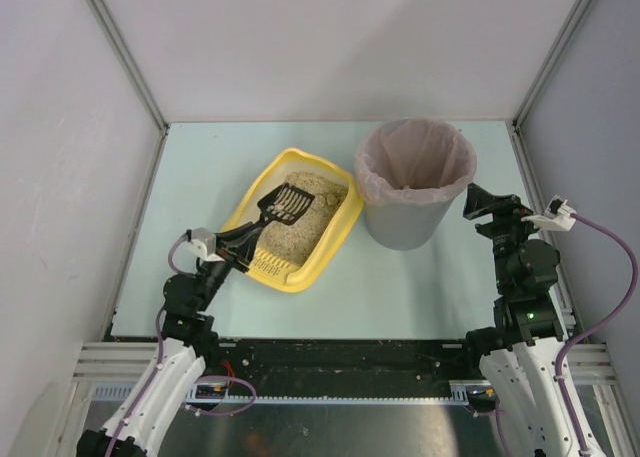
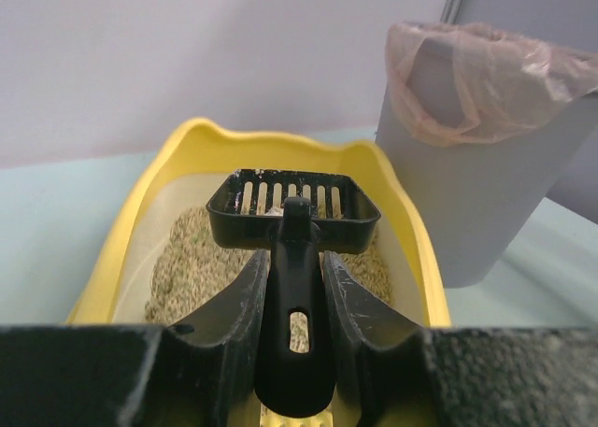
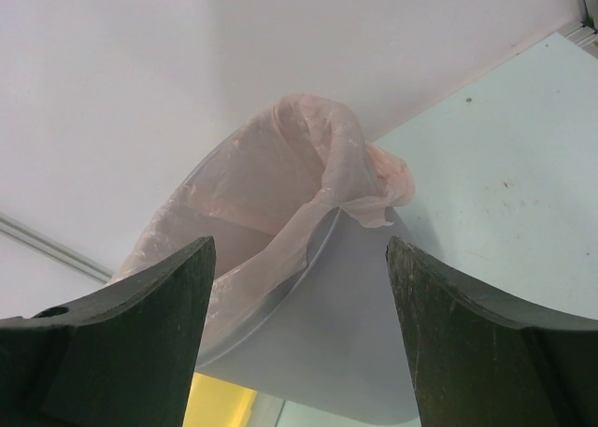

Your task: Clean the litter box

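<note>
The yellow litter box (image 1: 347, 222) sits left of centre on the table, holding beige litter (image 1: 305, 222). A black slotted scoop (image 1: 284, 205) is held over the litter with its head toward the far end. My left gripper (image 1: 238, 243) is shut on the scoop's handle at the box's near slotted lip. In the left wrist view the handle (image 2: 294, 315) is pinched between both fingers (image 2: 234, 324), and the scoop head (image 2: 294, 207) is well above the litter (image 2: 177, 259). My right gripper (image 1: 478, 205) stands open beside the bin, with nothing between its fingers (image 3: 159, 306).
A grey round bin (image 1: 400, 232) with a pinkish liner (image 1: 415, 162) stands just right of the litter box, close to its rim. In the right wrist view the bin (image 3: 327, 334) fills the gap ahead. White walls enclose the table on three sides.
</note>
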You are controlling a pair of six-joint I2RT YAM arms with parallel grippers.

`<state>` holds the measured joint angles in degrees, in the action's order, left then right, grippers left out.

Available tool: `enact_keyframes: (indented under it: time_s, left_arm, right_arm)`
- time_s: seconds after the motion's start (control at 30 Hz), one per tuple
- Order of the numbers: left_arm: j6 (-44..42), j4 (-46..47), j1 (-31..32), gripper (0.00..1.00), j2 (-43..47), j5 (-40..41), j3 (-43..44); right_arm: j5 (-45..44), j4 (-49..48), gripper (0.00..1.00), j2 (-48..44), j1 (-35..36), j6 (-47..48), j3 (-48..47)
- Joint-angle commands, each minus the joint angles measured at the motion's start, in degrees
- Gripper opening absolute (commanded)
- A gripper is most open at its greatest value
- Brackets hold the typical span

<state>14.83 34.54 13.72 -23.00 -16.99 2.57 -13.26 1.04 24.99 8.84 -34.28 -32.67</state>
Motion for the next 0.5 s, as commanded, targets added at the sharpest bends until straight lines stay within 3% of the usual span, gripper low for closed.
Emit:
enact_keyframes:
  time_s: [0.0, 0.23, 0.47]
  left_arm:
    - [-3.6, 2.3, 0.2, 0.00, 1.2, -4.1, -3.9]
    - [-4.5, 3.5, 0.3, 0.00, 0.2, -9.0, -2.8]
    - [-2.8, 4.7, 1.0, 0.00, 6.6, -7.7, -2.9]
  right_arm:
    - [-1.7, -1.2, 0.79, -0.9, 0.2, 0.7, -0.2]
    - [-1.7, -1.2, 0.79, -0.9, 0.2, 1.1, -0.3]
    - [-2.8, -1.3, 0.79, -0.9, 0.2, 2.3, -0.2]
